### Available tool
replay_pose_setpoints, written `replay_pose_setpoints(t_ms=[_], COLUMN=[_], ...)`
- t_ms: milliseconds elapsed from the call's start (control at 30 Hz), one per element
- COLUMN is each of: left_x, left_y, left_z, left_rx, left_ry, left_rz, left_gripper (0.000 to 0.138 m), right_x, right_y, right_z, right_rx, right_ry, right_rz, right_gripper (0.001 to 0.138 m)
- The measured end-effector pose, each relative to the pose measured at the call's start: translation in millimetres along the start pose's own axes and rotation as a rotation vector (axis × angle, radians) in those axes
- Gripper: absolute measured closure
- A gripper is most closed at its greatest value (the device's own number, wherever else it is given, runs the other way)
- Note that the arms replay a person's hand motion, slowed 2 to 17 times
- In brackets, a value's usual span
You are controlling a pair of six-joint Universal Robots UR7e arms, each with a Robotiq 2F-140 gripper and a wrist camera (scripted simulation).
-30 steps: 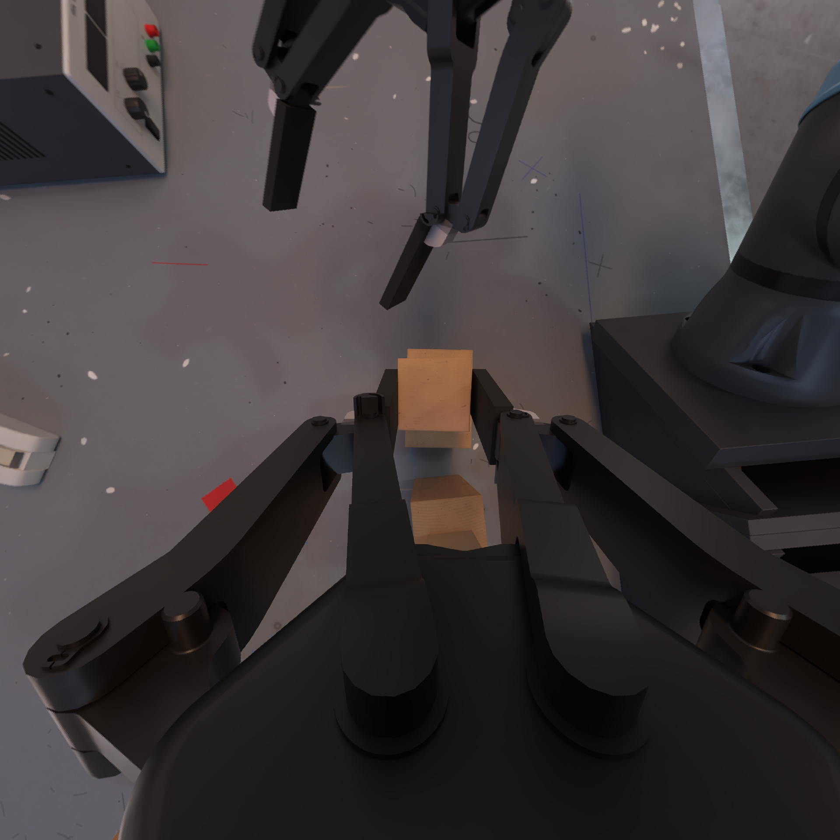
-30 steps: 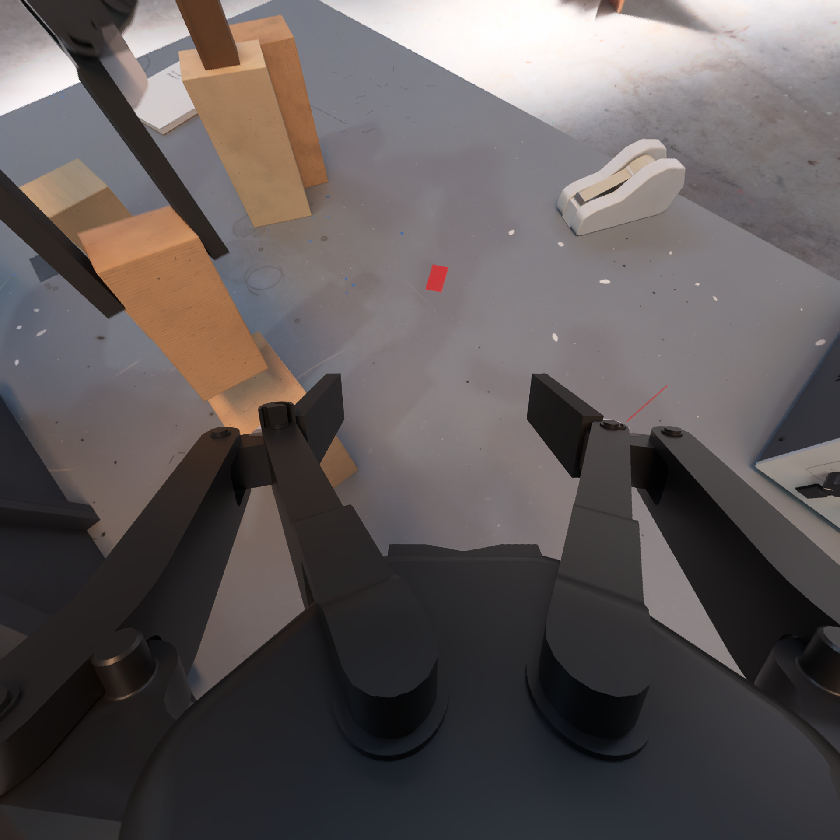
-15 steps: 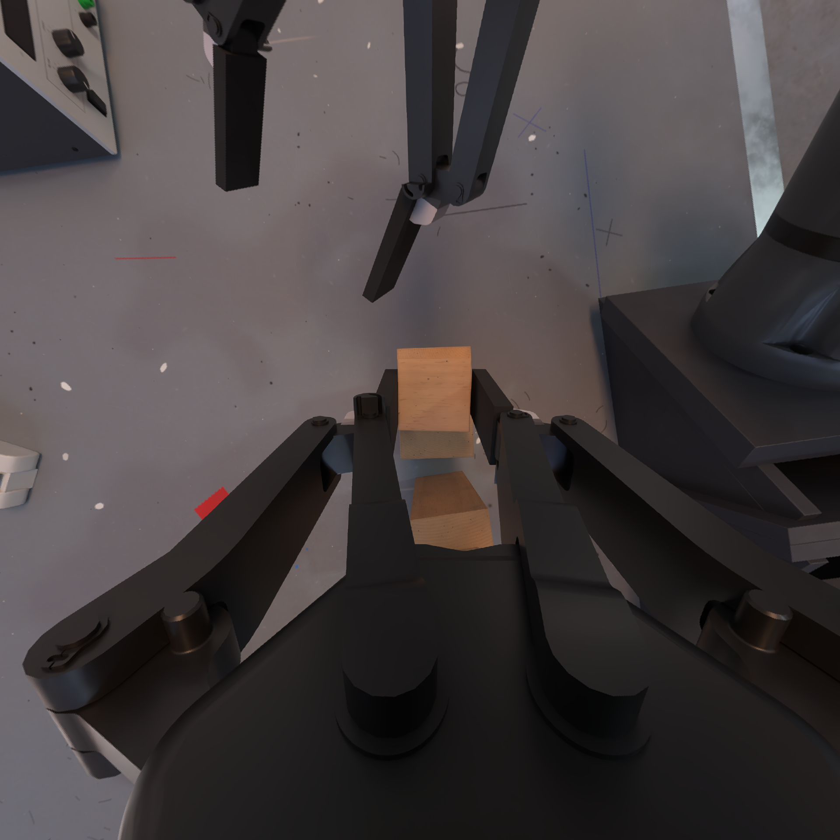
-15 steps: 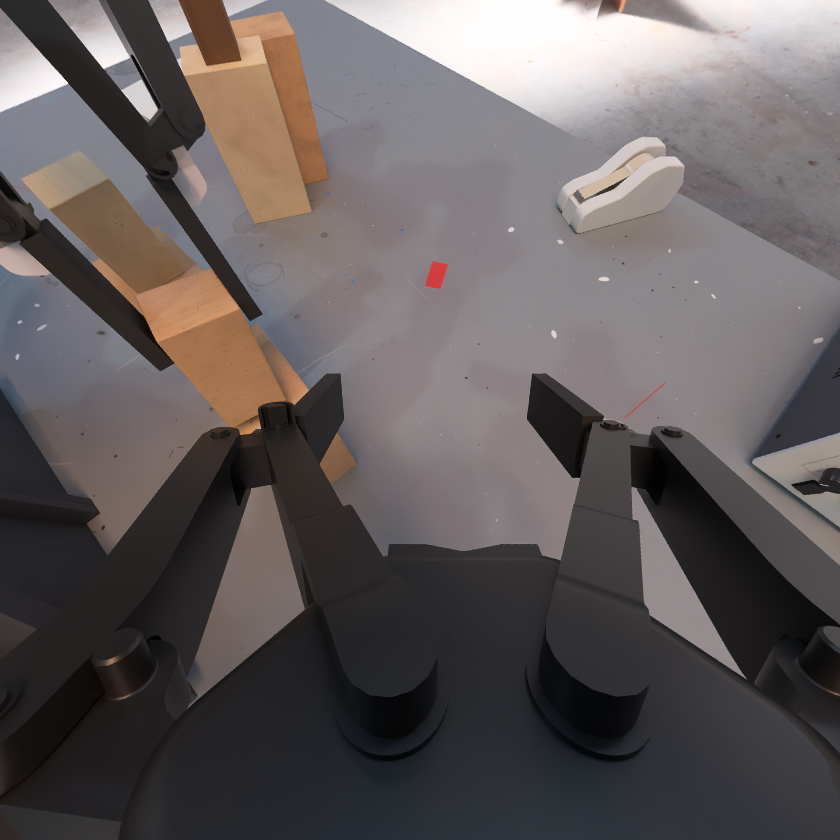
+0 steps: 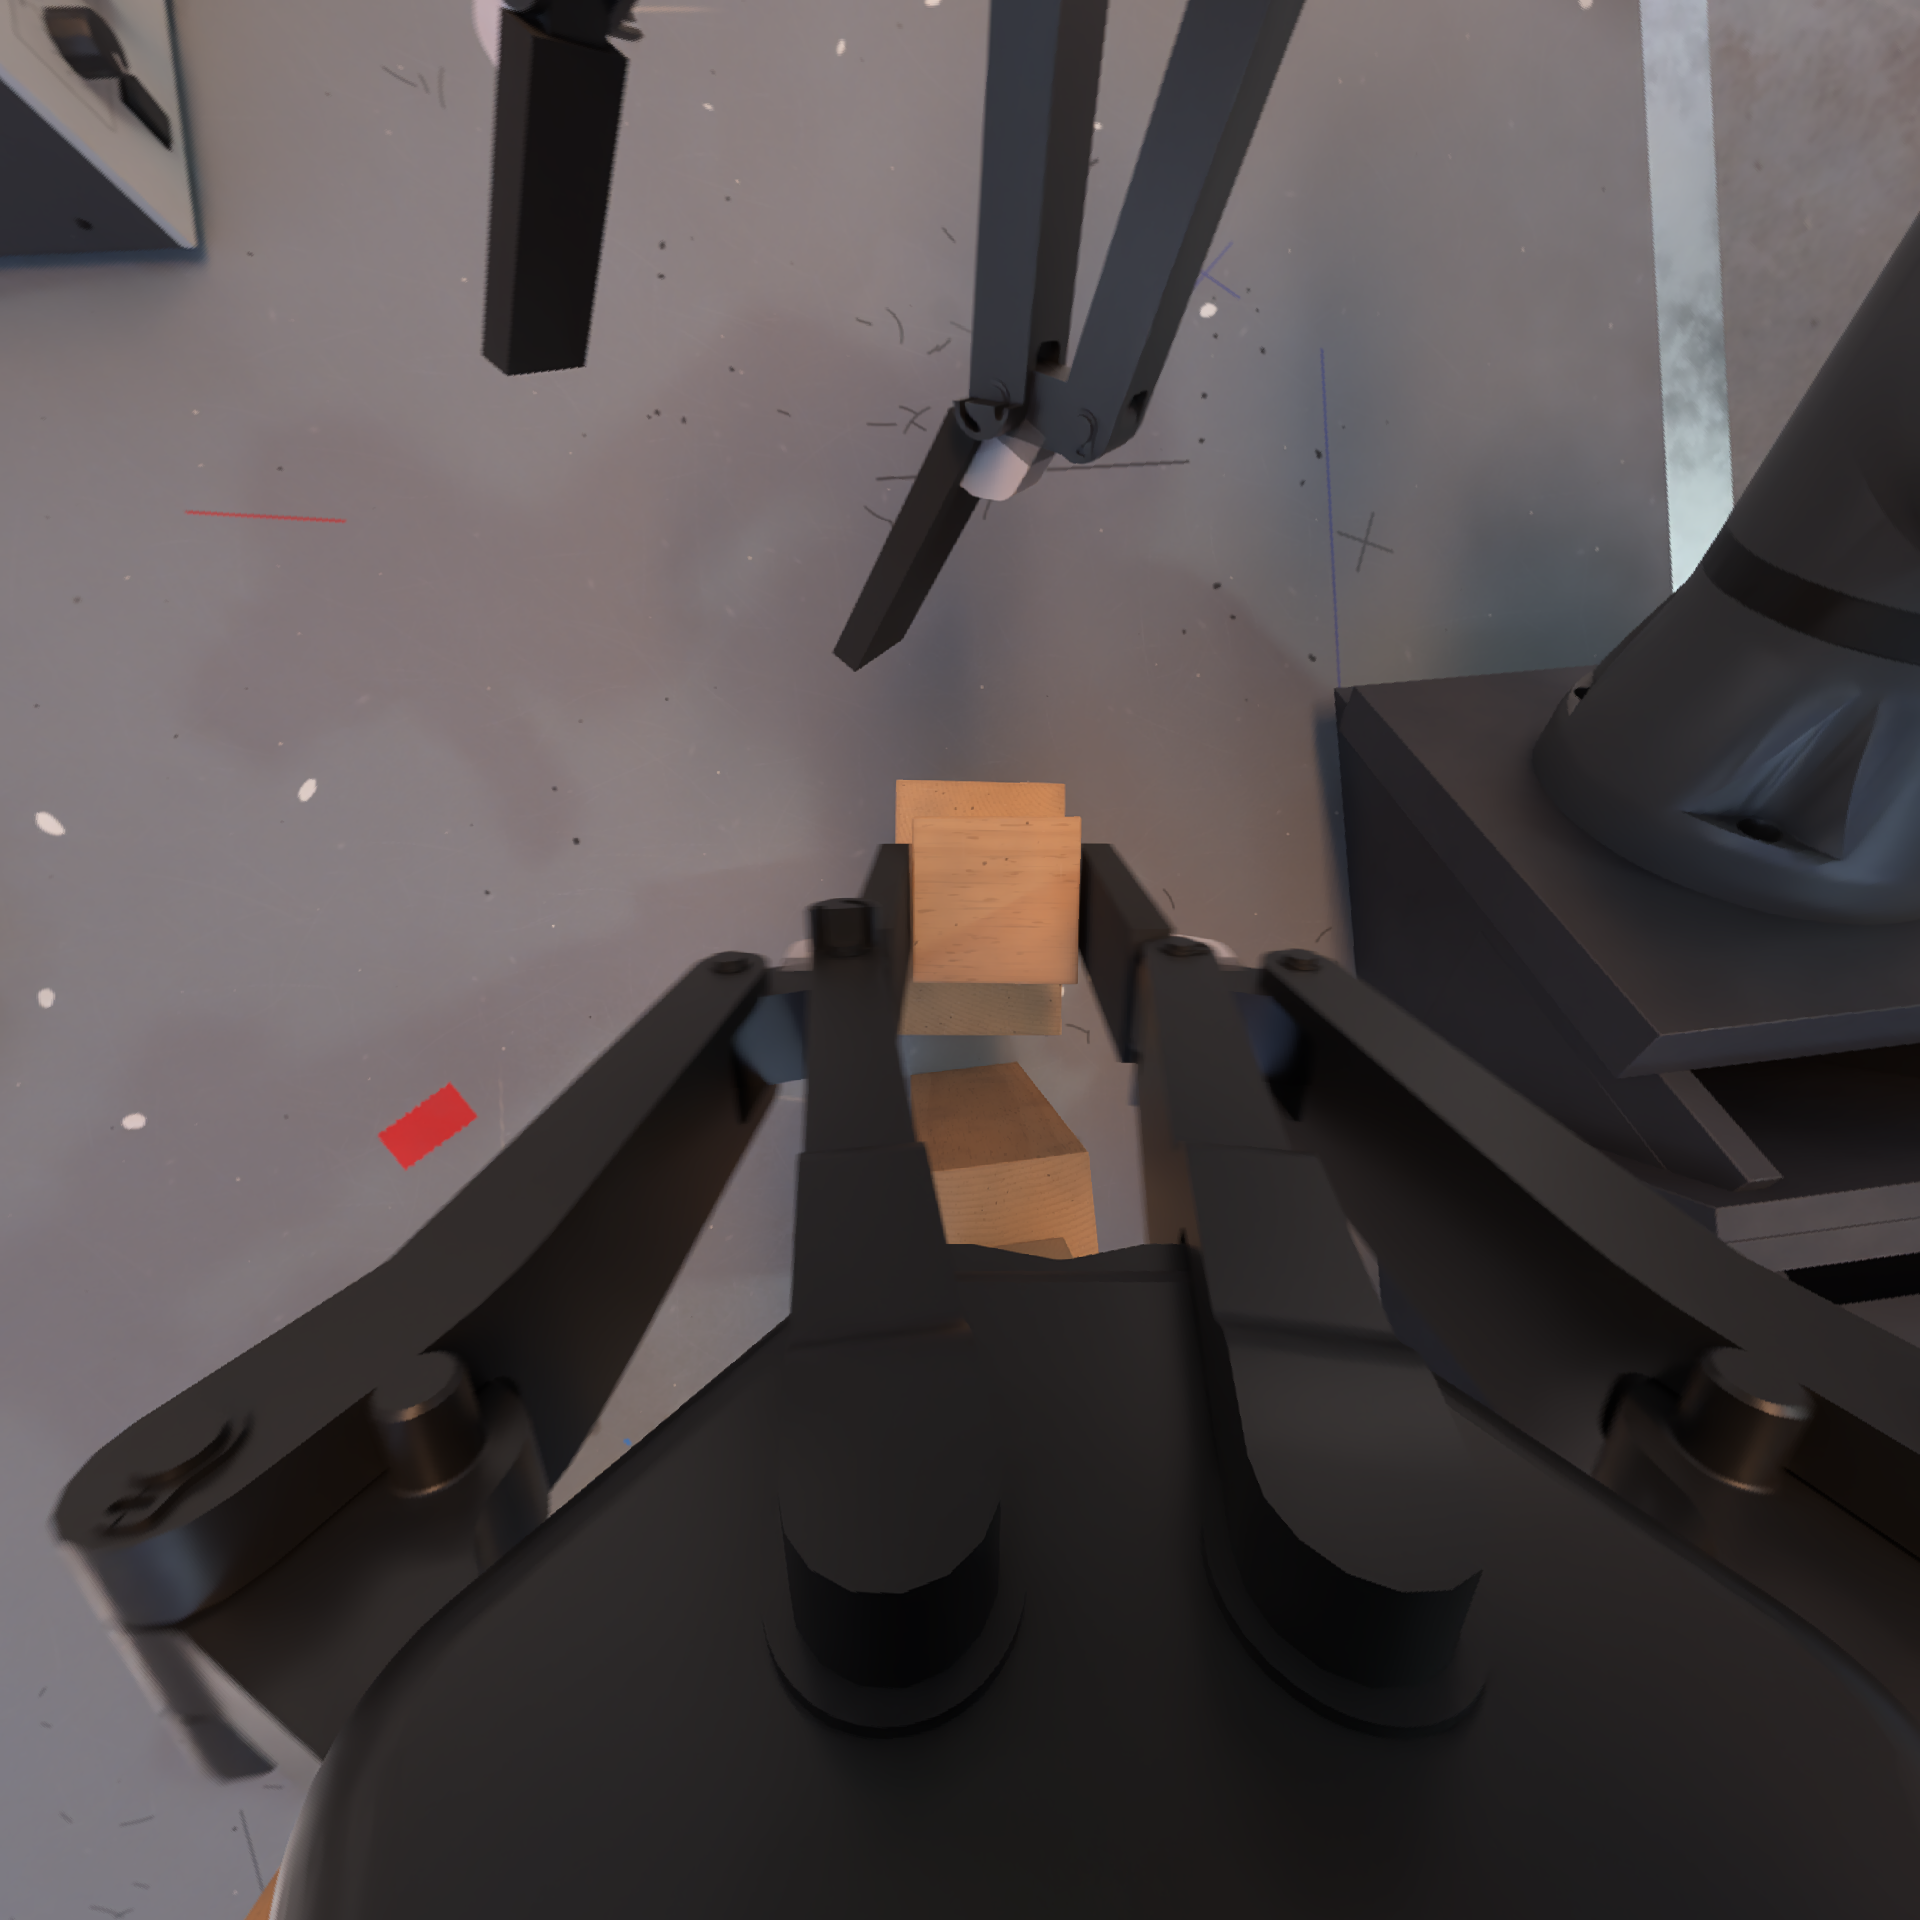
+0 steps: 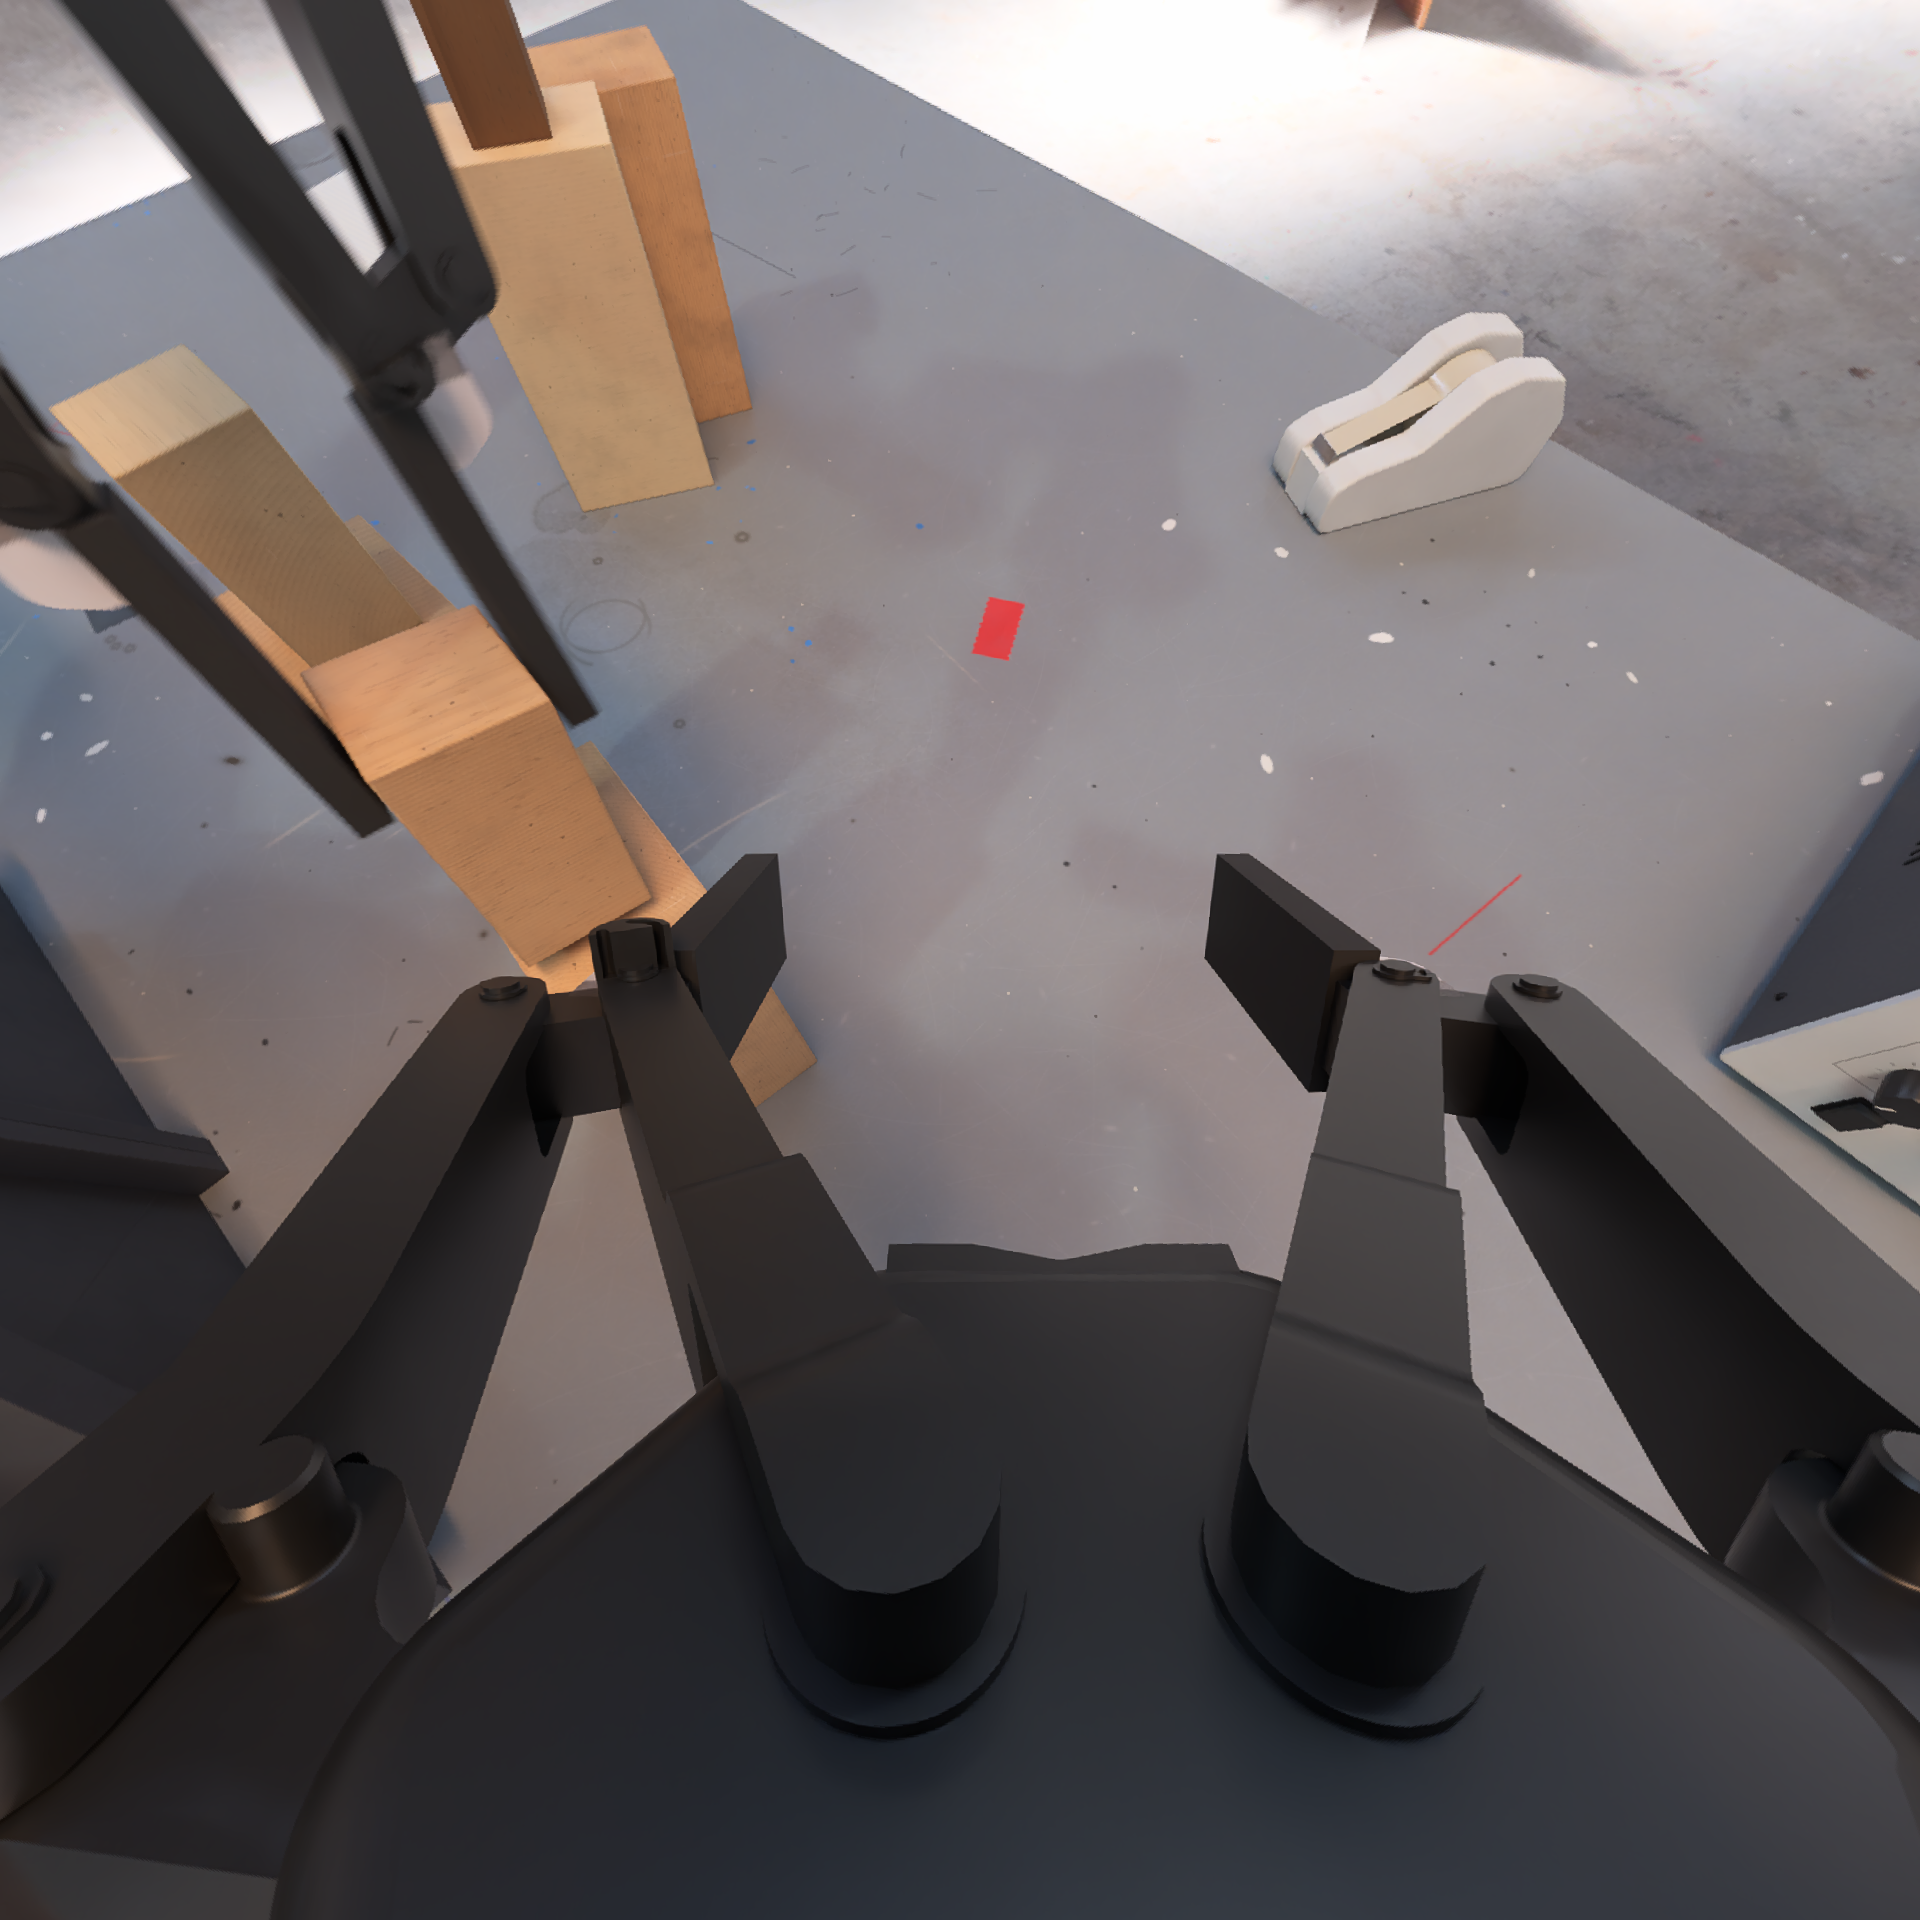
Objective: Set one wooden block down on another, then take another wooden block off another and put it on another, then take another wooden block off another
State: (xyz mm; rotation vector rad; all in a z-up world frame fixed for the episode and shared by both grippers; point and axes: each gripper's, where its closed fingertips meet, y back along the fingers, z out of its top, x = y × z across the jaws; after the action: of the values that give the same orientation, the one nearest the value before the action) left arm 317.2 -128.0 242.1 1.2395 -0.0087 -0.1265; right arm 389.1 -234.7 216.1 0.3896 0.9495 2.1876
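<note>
Gripping a wooden block (image 5: 992, 899) between its closed fingers, the left gripper (image 5: 994, 914) holds it over a second, paler block (image 5: 982, 805) whose top edge peeks out at twelve o'clock. The left wrist view shows a third block (image 5: 1003, 1153) below, at six o'clock from the held one.

Only the right wrist view shows the right gripper (image 6: 992, 951) close up, its jaws spread wide with nothing between them above the grey table (image 6: 1143, 727). At ten o'clock from it stands the gripped block (image 6: 473, 769), on a flat wooden piece (image 6: 774, 1034). A pale tilted block (image 6: 239, 499) leans just behind. Farther, at eleven o'clock, two tall upright blocks (image 6: 582, 322) stand side by side. A red marker (image 6: 997, 628) lies at twelve o'clock, and a white tape dispenser (image 6: 1423, 426) sits far off at one o'clock.
</note>
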Motion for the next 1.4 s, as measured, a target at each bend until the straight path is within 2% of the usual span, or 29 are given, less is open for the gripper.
replay_pose_setpoints(t_ms=[67,100,267,400,600,900,1000,1133,1267,1400], left_x=[4,6,24,47,94,155,169,177,181,182], left_y=[6,10,45,81,138,204,216,216,208,196], left_z=[0,0,-10,-32,-95,-218,-260,-301,-324,-338], left_rx=[-0.012,-0.021,-0.078,-0.108,-0.097,-0.052,-0.013,0.000,-0.041,-0.055], left_ry=[0.019,0.028,0.080,0.165,0.369,0.676,0.761,0.879,0.983,1.049], left_rz=[0.012,0.023,0.103,0.187,0.338,0.527,0.575,0.564,0.516,0.474], left_gripper=[0.061,0.057,0.056,0.058,0.061,0.063,0.063,0.064,0.064,0.064], right_x=[0,0,0,0,0,0,-1,-1,-1,-1], right_y=[0,0,0,0,0,0,0,0,0,0], right_z=[0.0,-0.1,-0.2,-0.1,0.0,0.1,0.1,0.1,0.1,0.2], right_rx=[0.000,0.000,0.000,0.000,-0.001,-0.001,-0.001,-0.001,-0.001,-0.001], right_ry=[0.000,0.000,0.000,0.000,-0.001,-0.002,-0.002,-0.002,-0.002,-0.003], right_rz=[0.001,0.001,0.002,0.001,-0.002,-0.003,-0.003,-0.004,-0.004,-0.004], right_gripper=[0.033,0.033,0.033,0.033,0.033,0.034,0.034,0.034,0.034,0.034])
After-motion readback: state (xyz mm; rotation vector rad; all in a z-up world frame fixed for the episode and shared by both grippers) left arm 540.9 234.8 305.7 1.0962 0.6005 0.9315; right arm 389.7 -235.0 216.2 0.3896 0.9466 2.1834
